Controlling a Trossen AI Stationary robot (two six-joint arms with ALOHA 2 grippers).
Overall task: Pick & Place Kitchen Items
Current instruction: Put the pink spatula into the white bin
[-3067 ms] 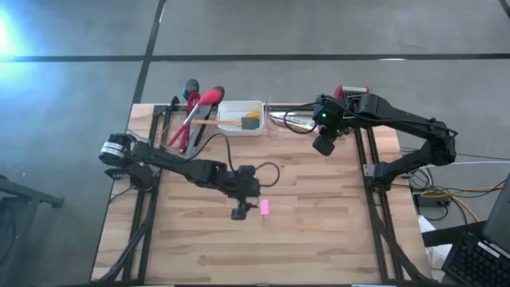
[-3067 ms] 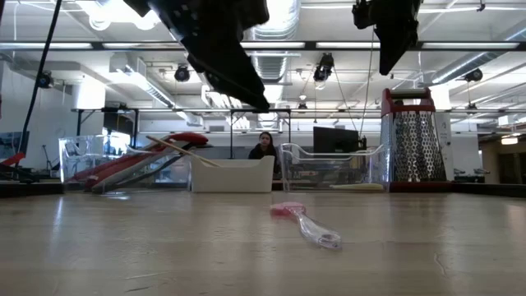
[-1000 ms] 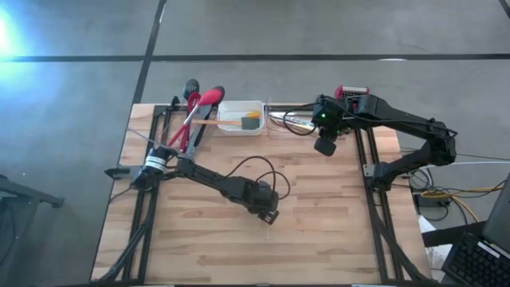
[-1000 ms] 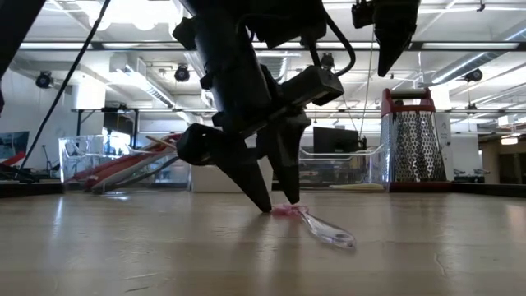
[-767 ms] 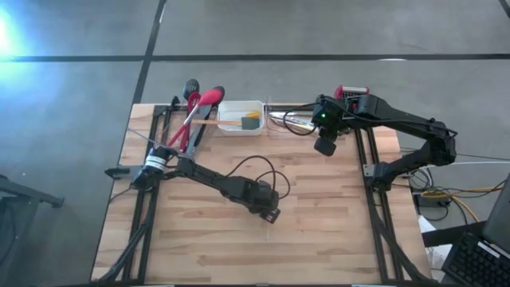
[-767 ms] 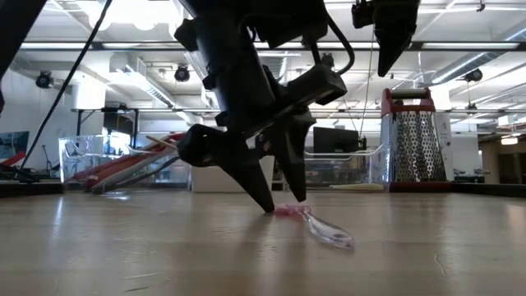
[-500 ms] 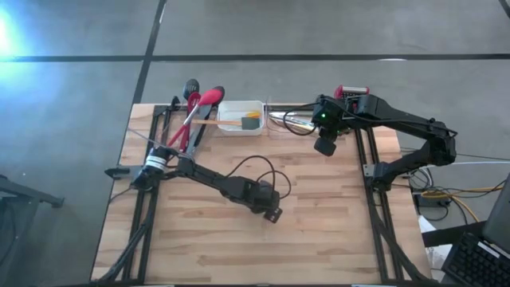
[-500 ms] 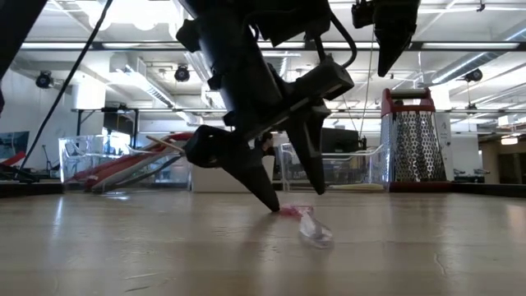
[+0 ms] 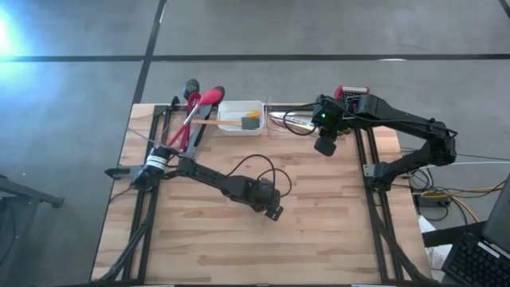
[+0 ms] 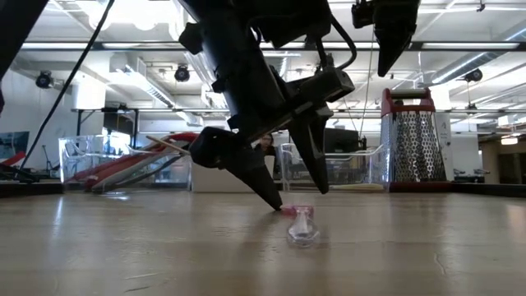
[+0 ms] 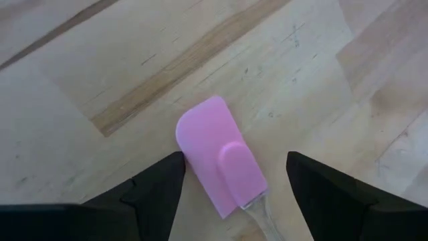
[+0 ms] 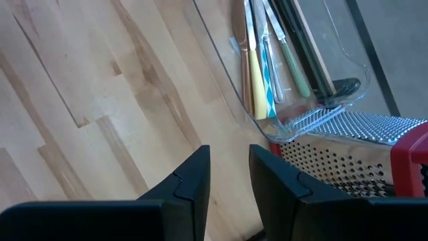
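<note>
The left pincer (image 11: 231, 184) stands released astride the pink spatula (image 11: 217, 154) lying flat on the surface (image 11: 321, 80), positioned to clench it

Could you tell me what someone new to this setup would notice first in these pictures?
Most likely the small pink spatula with a clear handle, lying flat on the wooden table near its middle, with the left gripper low over it, fingers open on either side. Next, the right gripper hanging high over the far right, beside the red-topped metal grater.
</note>
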